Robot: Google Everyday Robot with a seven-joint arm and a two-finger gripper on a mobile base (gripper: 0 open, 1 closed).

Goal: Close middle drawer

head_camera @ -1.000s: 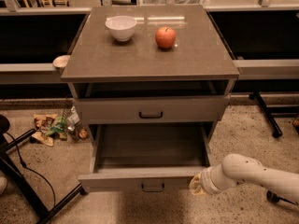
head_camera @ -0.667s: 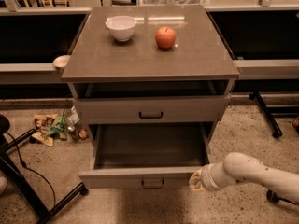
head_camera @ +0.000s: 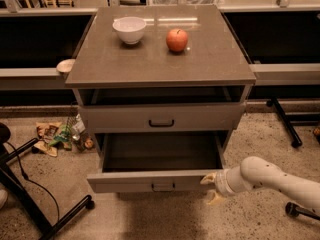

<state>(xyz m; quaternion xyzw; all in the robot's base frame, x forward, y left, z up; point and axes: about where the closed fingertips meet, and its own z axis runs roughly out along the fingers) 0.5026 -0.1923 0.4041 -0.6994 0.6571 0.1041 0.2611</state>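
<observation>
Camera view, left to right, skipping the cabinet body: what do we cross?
Floor litter → white bowl → apple → gripper, low down, fingers apart, at the right end of the front of the open middle drawer.

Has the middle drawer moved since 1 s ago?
Yes. The middle drawer has slid slightly inward: its front sits closer to the fixed upper drawer front than before. The gripper is at its right front corner, jaws open.
</observation>
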